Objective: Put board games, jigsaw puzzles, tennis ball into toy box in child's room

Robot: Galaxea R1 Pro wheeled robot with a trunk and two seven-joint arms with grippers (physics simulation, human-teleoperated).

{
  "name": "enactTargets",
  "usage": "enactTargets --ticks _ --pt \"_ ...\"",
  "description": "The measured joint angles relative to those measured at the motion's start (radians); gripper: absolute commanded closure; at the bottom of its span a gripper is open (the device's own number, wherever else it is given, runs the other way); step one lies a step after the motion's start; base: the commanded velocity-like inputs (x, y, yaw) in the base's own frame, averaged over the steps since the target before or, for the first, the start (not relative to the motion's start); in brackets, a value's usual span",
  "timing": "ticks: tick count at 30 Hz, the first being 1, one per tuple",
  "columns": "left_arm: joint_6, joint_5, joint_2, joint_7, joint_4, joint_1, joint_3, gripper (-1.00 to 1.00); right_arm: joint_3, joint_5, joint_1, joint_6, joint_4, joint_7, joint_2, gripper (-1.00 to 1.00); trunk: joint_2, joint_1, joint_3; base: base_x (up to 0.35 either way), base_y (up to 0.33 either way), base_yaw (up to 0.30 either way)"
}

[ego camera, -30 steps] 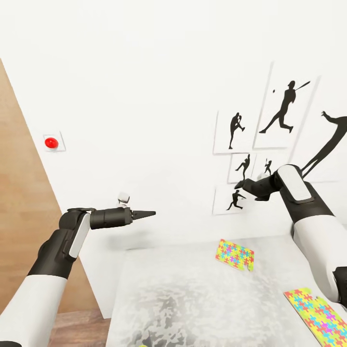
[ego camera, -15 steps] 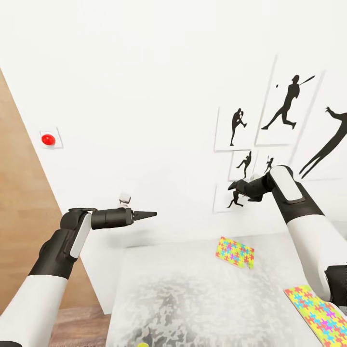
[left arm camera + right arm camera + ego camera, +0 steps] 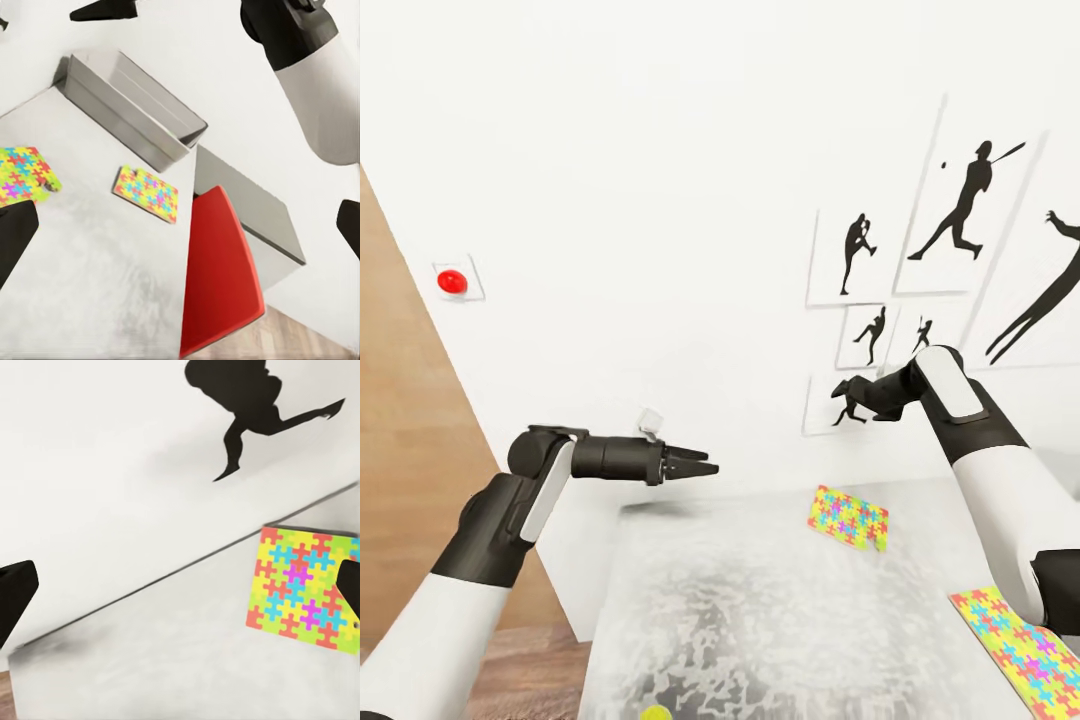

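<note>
Early going, by the look of things: two thin jigsaw sheets of interlocked yellow, pink, blue and green pieces lying loose on the pale, faintly marbled table (image 3: 760, 620) — one near the wall (image 3: 847, 516), the other at the near right edge (image 3: 1025, 650) — and a small yellow-green tennis ball (image 3: 656, 713) at the near edge. Shallow light-grey toy box with sloping sides (image 3: 135, 109) standing on the table beyond the puzzles, its inside partly in view, no toys to be seen in it. No board games to be seen. Nothing carried; by this evidence, nearly all the tidying left to do.

Left end effector (image 3: 695, 467) empty, fingers spread apart, held level in the air above the table's far left corner, well apart from the wall-side puzzle and from the ball. Right end effector (image 3: 844, 390) raised close to the wall with its black silhouette prints (image 3: 960, 205), fingers apart and empty as its wrist camera shows — wall-side puzzle (image 3: 304, 596) lying below and just ahead of it, untouched.
</note>
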State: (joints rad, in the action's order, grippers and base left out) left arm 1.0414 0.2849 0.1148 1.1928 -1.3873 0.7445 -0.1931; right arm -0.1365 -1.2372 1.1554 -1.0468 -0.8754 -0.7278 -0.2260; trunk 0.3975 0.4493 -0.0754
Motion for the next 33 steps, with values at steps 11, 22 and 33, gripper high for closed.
enactTargets --ticks 11,22,33 --pt "0.0 0.001 0.01 0.001 -0.011 0.0 -0.016 -1.0 -0.051 0.0 0.0 0.0 0.0 0.001 -0.001 -1.0 0.0 0.0 -0.018 0.0 0.0 0.0" --pt "0.0 0.001 0.021 0.001 -0.016 0.0 0.017 -1.0 -0.054 0.003 0.0 0.0 -0.001 0.002 0.0 -1.0 0.0 0.0 -0.036 0.0 0.0 0.0" --pt "0.0 0.002 0.03 0.002 -0.041 0.001 0.02 -1.0 -0.055 0.004 0.0 0.0 -0.001 0.002 0.0 -1.0 0.0 0.0 -0.054 0.0 0.0 0.0"
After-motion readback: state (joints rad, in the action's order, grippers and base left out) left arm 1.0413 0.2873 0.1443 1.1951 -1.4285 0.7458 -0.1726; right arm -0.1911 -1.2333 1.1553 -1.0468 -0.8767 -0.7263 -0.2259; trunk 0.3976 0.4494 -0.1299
